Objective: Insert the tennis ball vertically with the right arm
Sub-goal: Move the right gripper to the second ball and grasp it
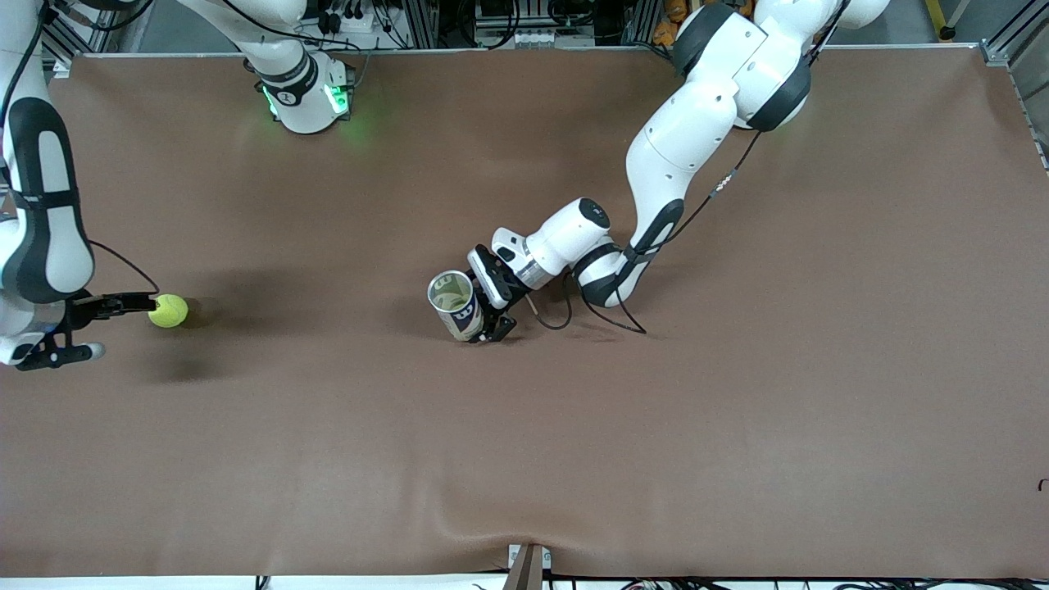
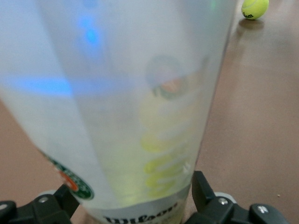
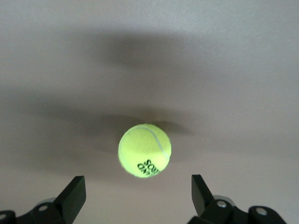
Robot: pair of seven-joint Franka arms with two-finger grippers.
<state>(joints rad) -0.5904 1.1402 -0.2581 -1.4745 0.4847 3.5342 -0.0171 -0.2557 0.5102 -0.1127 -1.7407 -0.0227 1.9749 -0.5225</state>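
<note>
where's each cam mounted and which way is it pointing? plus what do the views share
Front view: high across the table, facing the robot bases; shows both arms, the tennis ball at the right arm's end, the tube mid-table.
Left wrist view: on the left wrist, looking past the left gripper, its fingers either side of the clear tube.
Right wrist view: on the right wrist, looking past the open right gripper at the ball on the table.
Shared: the ball appears in all three views; the tube in front and left wrist.

Robotics lab: two white Franka arms, brown-covered table, aluminium framing and cabling along frame top.
</note>
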